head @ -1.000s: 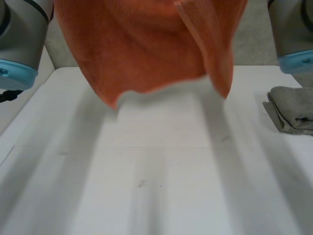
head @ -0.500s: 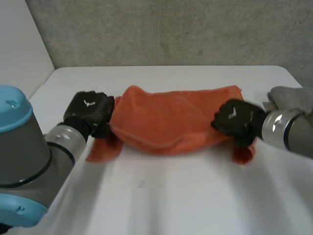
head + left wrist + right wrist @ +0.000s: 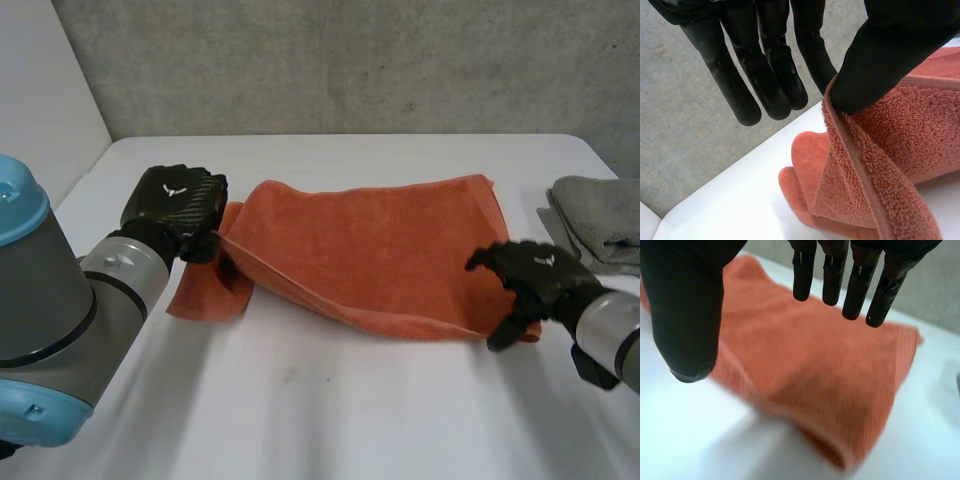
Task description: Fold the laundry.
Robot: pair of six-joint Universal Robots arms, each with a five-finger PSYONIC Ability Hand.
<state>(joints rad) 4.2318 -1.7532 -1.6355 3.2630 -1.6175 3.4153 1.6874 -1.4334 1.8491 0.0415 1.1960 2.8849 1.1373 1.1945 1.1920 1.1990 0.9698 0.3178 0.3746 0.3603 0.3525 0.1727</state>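
An orange towel (image 3: 370,250) lies folded across the middle of the white table (image 3: 330,400), its open hem along the near side. My left hand (image 3: 175,205) is at the towel's left edge, which is still raised off the table. Its thumb (image 3: 890,50) pinches the hem of the towel (image 3: 890,150). Below that hem, a lower layer pokes out to the left. My right hand (image 3: 530,275) hovers by the near right corner, open, with nothing between thumb (image 3: 685,300) and fingers (image 3: 855,290). The towel (image 3: 815,375) lies flat under that palm.
A folded grey cloth (image 3: 600,225) rests at the table's right edge, just behind my right hand. A grey wall runs behind the table's far edge. My left arm (image 3: 50,330) fills the near left.
The towel, held up before the camera a second ago, has been laid folded on the table. My right hand has opened, let go of the right corner and drawn back toward me.
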